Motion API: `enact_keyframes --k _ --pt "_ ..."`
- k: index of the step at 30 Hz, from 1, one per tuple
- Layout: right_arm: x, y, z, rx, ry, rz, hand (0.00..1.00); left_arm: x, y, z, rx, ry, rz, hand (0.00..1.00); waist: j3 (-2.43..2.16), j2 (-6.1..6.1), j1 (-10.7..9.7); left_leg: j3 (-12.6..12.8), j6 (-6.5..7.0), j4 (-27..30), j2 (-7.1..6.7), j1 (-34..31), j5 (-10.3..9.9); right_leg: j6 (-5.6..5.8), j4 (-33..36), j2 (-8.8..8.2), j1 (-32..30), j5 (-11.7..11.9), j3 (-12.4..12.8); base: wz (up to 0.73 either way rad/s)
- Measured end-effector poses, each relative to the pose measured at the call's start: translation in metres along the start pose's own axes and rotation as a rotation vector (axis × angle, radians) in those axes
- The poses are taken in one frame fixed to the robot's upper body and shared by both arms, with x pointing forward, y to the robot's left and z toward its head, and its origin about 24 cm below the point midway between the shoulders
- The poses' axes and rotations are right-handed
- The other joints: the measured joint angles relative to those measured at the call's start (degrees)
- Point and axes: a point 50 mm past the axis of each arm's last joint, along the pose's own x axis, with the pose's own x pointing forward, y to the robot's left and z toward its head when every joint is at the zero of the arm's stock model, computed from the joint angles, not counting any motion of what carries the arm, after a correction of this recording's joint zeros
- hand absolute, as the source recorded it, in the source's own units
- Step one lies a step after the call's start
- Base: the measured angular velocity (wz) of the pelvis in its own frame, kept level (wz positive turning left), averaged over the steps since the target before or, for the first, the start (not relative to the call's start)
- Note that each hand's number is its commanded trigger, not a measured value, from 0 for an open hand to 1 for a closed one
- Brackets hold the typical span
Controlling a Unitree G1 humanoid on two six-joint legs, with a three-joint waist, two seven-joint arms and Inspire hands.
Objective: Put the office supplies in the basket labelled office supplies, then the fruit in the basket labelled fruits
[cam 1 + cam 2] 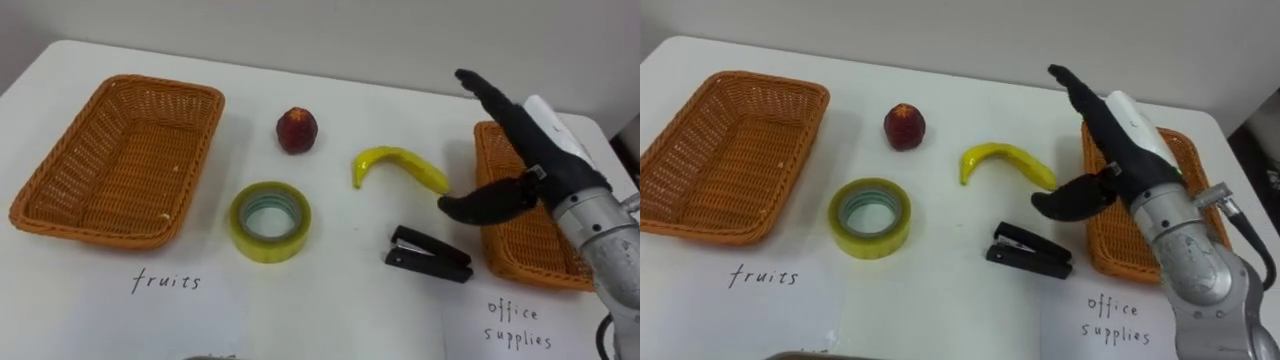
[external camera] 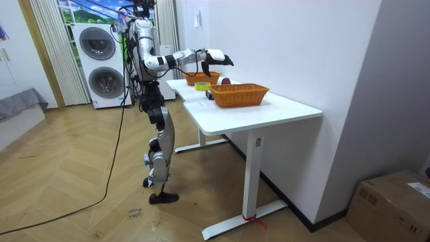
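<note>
On the white table lie a red peach (image 1: 297, 130), a yellow banana (image 1: 395, 163), a roll of yellow tape (image 1: 270, 221) and a black stapler (image 1: 428, 254). An empty wicker basket (image 1: 60, 220) stands at the left, and a second wicker basket (image 1: 505, 250) stands at the right. My right hand (image 1: 525, 135) reaches in from the right over the right basket's inner rim. It is open, with its fingers straight and pointing away. Its thumb is spread towards the banana's right end, just above the stapler, and it holds nothing.
A sheet with handwriting lies in front of each basket (image 1: 165, 282) (image 1: 520, 325). The wall runs along the table's far edge. In the room view I stand at the table's long side, right arm (image 2: 201, 57) stretched over it, with washing machines (image 2: 101, 64) behind.
</note>
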Motion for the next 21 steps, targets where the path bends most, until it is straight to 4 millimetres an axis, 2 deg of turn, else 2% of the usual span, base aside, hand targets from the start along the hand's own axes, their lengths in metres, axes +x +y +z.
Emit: enact_keyframes --k 15,21 --pt "-0.001 0.01 -0.001 0.001 0.007 0.159 0.0 0.002 -0.001 0.014 -0.014 -0.042 0.014 0.0 0.01 0.06 0.04 -0.01 0.01 -0.16 0.02 -0.04 -0.01 0.0 -0.01 0.08 -0.05 0.02 0.35 0.0" --pt "-0.007 0.025 -0.008 0.036 0.06 0.249 0.0 0.003 -0.003 0.017 -0.035 -0.048 0.006 0.0 -0.03 0.24 0.72 -0.02 0.01 -0.02 0.09 0.09 -0.01 -0.06 0.07 0.1 0.03 0.16 0.35 0.0"
